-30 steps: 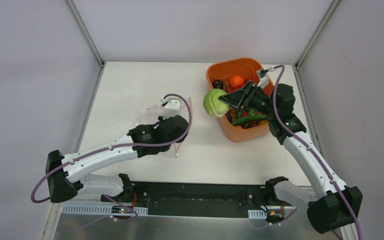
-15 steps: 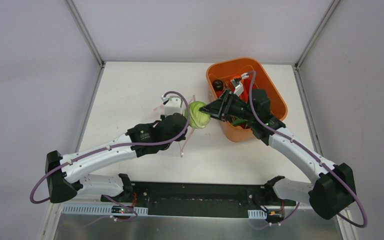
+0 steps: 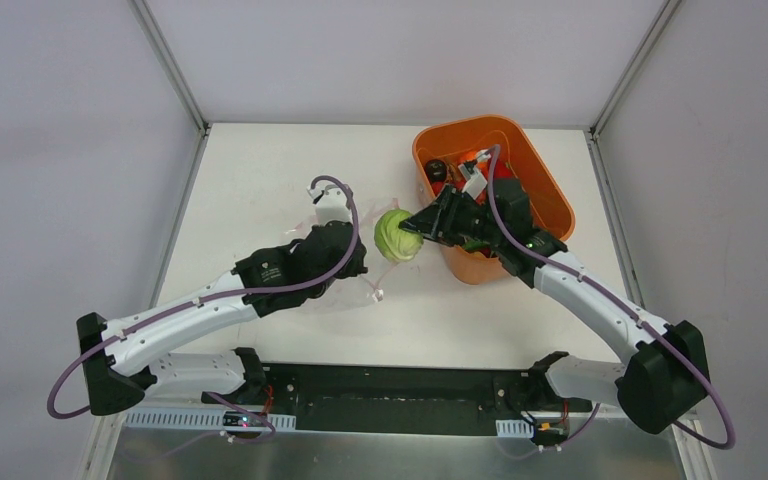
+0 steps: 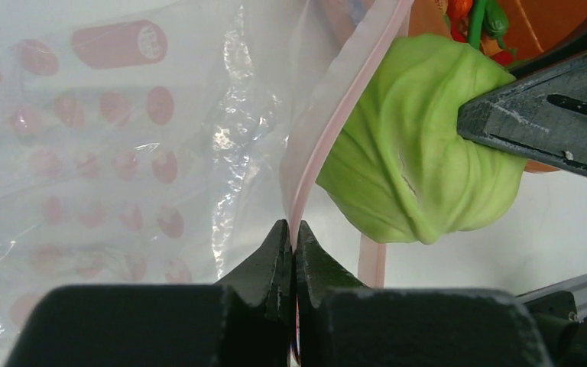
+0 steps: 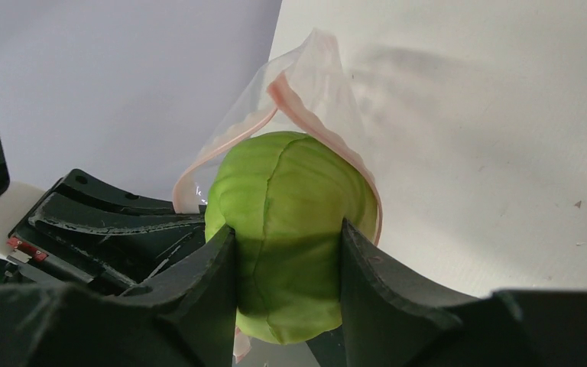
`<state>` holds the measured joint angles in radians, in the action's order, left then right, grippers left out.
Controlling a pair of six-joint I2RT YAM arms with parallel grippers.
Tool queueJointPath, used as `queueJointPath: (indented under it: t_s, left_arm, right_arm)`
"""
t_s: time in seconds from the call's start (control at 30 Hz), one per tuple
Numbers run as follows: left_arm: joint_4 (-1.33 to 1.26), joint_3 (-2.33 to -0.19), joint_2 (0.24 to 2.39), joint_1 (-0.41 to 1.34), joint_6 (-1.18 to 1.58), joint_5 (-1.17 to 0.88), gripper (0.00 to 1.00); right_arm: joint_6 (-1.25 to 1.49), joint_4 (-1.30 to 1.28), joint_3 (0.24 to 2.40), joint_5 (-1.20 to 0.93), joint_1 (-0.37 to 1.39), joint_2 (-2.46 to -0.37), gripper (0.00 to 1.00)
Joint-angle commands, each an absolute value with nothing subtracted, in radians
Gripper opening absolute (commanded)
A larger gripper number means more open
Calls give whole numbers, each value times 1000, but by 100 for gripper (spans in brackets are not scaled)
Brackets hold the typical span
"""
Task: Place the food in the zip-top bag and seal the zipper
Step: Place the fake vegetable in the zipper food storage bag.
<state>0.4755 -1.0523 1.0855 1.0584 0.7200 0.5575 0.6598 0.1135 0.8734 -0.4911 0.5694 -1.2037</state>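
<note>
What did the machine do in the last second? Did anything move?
The right claw carried the green cabbage leftward, away from the orange tub, up to the open mouth of the clear bag. The left claw rose slightly. Unchanged: the right claw's grip on the cabbage, the left claw's pinch on the pink strip, and the tub's place.

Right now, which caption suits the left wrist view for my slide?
Left tool pinches the zipper of the bag while the right tool holds a cabbage at its open mouth.
</note>
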Motion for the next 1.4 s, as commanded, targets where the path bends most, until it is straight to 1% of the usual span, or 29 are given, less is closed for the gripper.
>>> queueJointPath:
  t_s: [0.0,0.1,0.2,0.33,0.4,0.47,0.57,0.67,0.9,1.0,1.1,1.2,1.37]
  left_arm:
    - [430,-1078,1058,1051,701,520,0]
    - [427,-1091,1060,1051,689,485,0]
    - [443,-1115,1068,1051,683,468,0]
    - [436,-1113,1058,1051,682,468,0]
    - [431,-1110,1053,1052,682,469,0]
    - [433,-1111,1054,1051,682,473,0]
    - [442,-1110,1053,1051,686,482,0]
    - [449,-1103,1042,1051,691,499,0]
    - [472,-1091,1016,1051,703,545,0]
    - [476,-1086,1007,1051,705,558,0]
    - [479,-1083,1002,1052,707,565,0]
    - [482,-1075,998,1051,714,574,0]
    - [490,-1067,991,1051,727,592,0]
  right_arm:
    - [573,77,985,-450,592,-1194,31]
    - [552,67,1007,-477,610,-1213,34]
    - [510,26,1027,-423,635,-1216,38]
    - [440,-76,1074,-336,668,-1219,45]
    - [413,-109,1096,-300,689,-1220,51]
    - [396,-119,1107,-282,705,-1215,63]
    - [387,-120,1115,-294,712,-1204,74]
    - [384,-120,1117,-306,714,-1191,81]
    - [367,-123,1119,-310,714,-1144,88]
    - [362,-127,1123,-329,713,-1127,89]
    - [360,-126,1116,-314,713,-1102,89]
    - [357,-128,1087,-243,712,-1080,89]
    - [376,-199,1052,-194,712,-1086,87]
